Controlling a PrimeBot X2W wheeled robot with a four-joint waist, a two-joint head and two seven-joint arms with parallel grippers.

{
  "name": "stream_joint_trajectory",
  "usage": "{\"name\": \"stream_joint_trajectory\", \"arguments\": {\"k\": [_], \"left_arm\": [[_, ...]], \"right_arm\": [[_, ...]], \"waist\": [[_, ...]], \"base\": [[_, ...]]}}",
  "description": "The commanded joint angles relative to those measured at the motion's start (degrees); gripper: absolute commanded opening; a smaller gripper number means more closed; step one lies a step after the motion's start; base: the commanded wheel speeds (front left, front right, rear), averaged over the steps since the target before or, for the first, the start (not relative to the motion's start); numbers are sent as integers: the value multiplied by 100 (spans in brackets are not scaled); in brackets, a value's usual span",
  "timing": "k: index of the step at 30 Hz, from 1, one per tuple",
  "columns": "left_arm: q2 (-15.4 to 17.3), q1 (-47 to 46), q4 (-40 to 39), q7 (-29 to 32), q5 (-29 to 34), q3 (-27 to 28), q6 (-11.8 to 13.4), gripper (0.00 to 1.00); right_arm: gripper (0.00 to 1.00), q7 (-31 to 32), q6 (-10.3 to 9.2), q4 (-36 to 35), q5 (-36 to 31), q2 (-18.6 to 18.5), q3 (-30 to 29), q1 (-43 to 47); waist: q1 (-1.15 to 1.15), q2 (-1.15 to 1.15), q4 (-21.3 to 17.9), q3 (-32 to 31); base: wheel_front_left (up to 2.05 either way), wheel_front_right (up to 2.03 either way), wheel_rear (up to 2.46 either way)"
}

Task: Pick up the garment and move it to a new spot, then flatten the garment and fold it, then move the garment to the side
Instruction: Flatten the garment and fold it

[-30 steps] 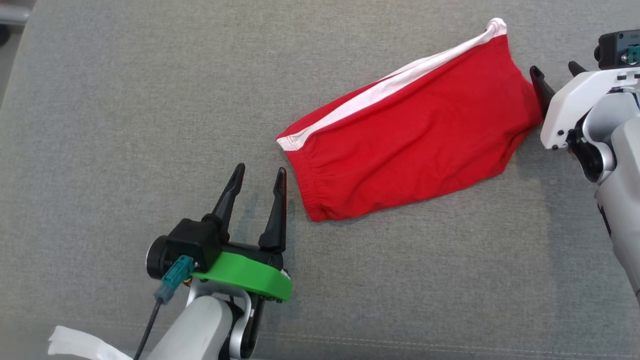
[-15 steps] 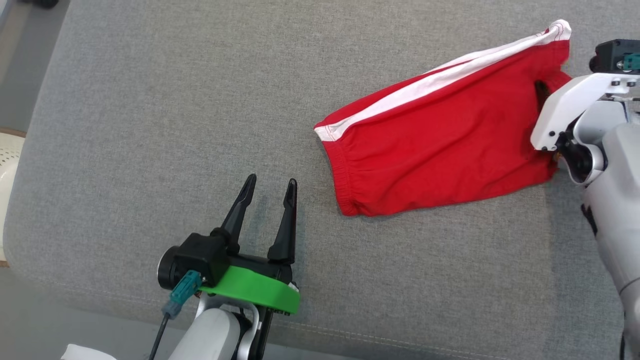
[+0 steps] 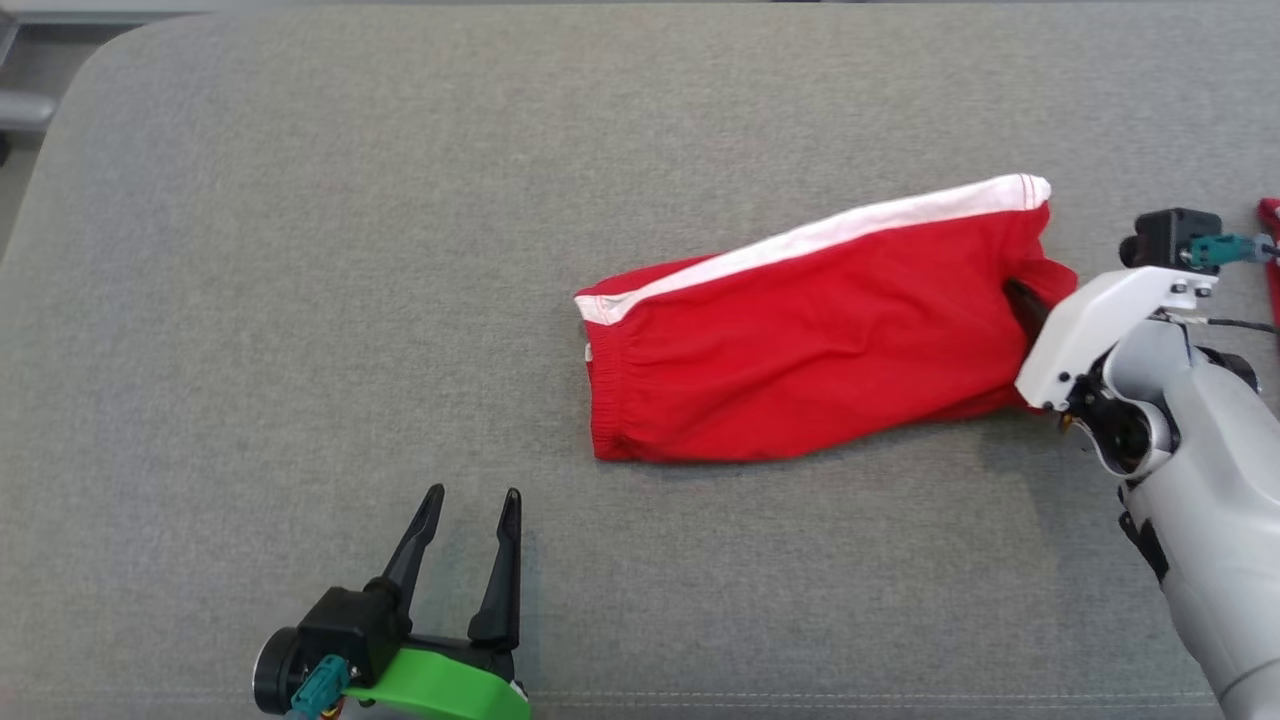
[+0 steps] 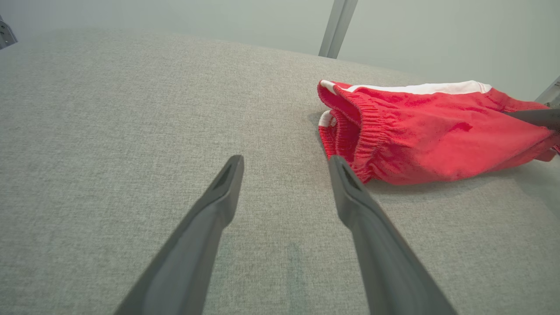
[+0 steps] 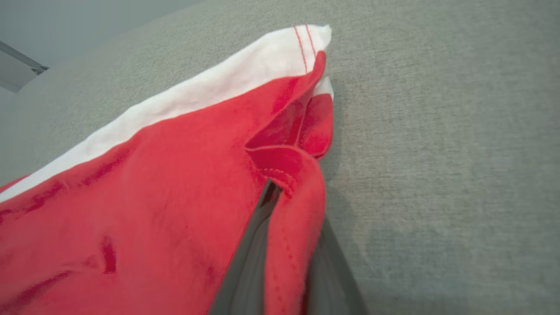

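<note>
The garment (image 3: 810, 340) is a pair of red shorts with a white side stripe, lying folded on the grey cushion (image 3: 300, 250). Its elastic waistband faces left, its leg hem right. My right gripper (image 3: 1028, 312) is shut on the garment's right hem, and in the right wrist view a fold of red cloth (image 5: 288, 205) is pinched between the two dark fingers (image 5: 245, 262). My left gripper (image 3: 470, 498) stands open near the front edge, left of and below the waistband, with nothing between its fingers. In the left wrist view the garment (image 4: 420, 131) lies ahead to the right of that gripper (image 4: 284, 162).
The cushion's rounded left corner (image 3: 70, 90) drops to the floor at the upper left. A seam (image 3: 800, 690) runs along the front edge. A bit of another red thing (image 3: 1270, 240) shows at the right border. Metal legs (image 4: 337, 26) stand behind the cushion.
My right gripper has gone from open beside the hem to shut on it. The head camera has shifted, so the whole scene sits differently. The left gripper stays open.
</note>
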Motion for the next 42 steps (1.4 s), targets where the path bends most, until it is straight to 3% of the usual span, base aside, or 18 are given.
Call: {"name": "stream_joint_trajectory", "arguments": {"k": [1,9,16,22,26,34,42], "left_arm": [[34,122,-26,-24,46,52,-28,100],[-16,250,-57,-21,221,50,-97,100],[-41,146,12,-20,245,62,-135,100],[-96,219,21,-20,252,105,-141,100],[-157,344,13,-21,235,142,-120,100],[-243,333,30,-21,241,199,-195,100],[-284,284,97,-21,274,284,-244,100]], "right_arm": [[0,-32,-3,-45,82,-130,-126,233],[0,-267,-2,238,29,-152,-811,750],[0,-601,-2,698,-218,-46,-1138,648],[0,-975,-2,410,-362,-238,-1254,525],[0,-887,-1,-251,-520,-116,-903,602],[0,-141,-1,-1799,-653,697,510,1208],[0,-79,-1,-1842,-958,1181,889,1515]], "waist": [[0,45,-612,-574],[0,45,-631,-501],[0,45,-526,-409],[0,45,-388,-515],[0,45,-358,-647],[0,45,-311,-715],[0,45,-91,-666]], "base": [[0,0,0],[0,0,0],[0,0,0],[0,0,0],[0,0,0],[0,0,0],[0,0,0]]}}
